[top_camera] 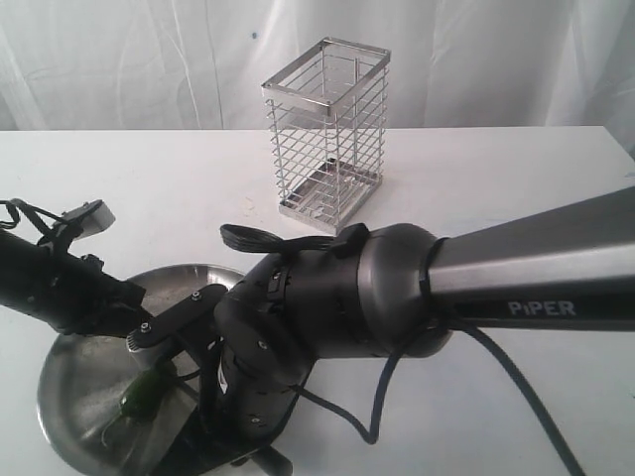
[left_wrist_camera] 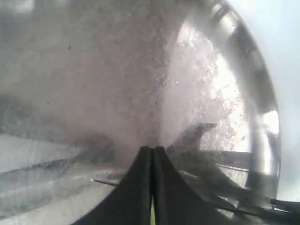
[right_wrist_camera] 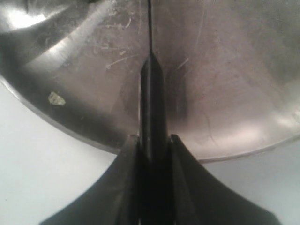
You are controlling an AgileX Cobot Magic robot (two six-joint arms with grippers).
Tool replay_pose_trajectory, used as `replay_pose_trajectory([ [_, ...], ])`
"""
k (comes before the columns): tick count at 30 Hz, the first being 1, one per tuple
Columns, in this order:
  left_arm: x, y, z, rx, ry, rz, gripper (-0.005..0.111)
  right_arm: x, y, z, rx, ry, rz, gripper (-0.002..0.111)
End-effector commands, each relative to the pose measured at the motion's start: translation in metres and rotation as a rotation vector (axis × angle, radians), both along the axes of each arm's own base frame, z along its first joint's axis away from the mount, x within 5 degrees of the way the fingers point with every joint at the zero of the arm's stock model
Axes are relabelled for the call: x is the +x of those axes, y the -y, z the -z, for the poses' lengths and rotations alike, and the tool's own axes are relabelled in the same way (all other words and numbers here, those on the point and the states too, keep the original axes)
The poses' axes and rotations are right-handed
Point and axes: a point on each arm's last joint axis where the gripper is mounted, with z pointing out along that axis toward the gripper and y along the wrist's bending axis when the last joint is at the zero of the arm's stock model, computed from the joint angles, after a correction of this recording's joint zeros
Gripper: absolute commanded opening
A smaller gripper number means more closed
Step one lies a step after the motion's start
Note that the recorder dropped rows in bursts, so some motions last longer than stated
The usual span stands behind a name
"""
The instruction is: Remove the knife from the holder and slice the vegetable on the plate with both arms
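we are clamping the right gripper on the knife, blade running toward 12 o'clock over the plate in the right wrist view. in the exterior view the vegetable, dark green and glossy, is lying at 9 o'clock from that arm. our left gripper is pressing its jaws together on a green sliver, probably the vegetable.

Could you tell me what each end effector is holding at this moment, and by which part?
The right end effector grips the knife by its black handle, blade over the plate. The left end effector is closed; a green sliver shows between its fingers, probably the vegetable, part unclear.
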Motion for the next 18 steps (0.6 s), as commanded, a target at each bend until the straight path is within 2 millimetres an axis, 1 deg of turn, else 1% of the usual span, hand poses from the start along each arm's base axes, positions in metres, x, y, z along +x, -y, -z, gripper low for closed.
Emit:
replay_pose_trajectory([
  [1, -0.002, 0.002, -0.014, -0.024, 0.032, 0.010, 0.000, 0.001, 0.000, 0.008, -0.017, -0.005, -0.010, 0.000],
  [13, -0.003, 0.003, -0.015, -0.029, 0.032, 0.018, 0.000, 0.002, -0.002, 0.008, -0.006, 0.004, -0.011, 0.000],
  [15, -0.005, 0.002, -0.012, -0.014, 0.029, 0.004, 0.000, 0.002, -0.002, 0.008, -0.006, 0.004, -0.011, 0.000],
  [18, -0.009, -0.001, -0.001, 0.021, 0.011, -0.027, 0.000, 0.003, -0.002, 0.007, 0.003, 0.010, -0.010, 0.000],
])
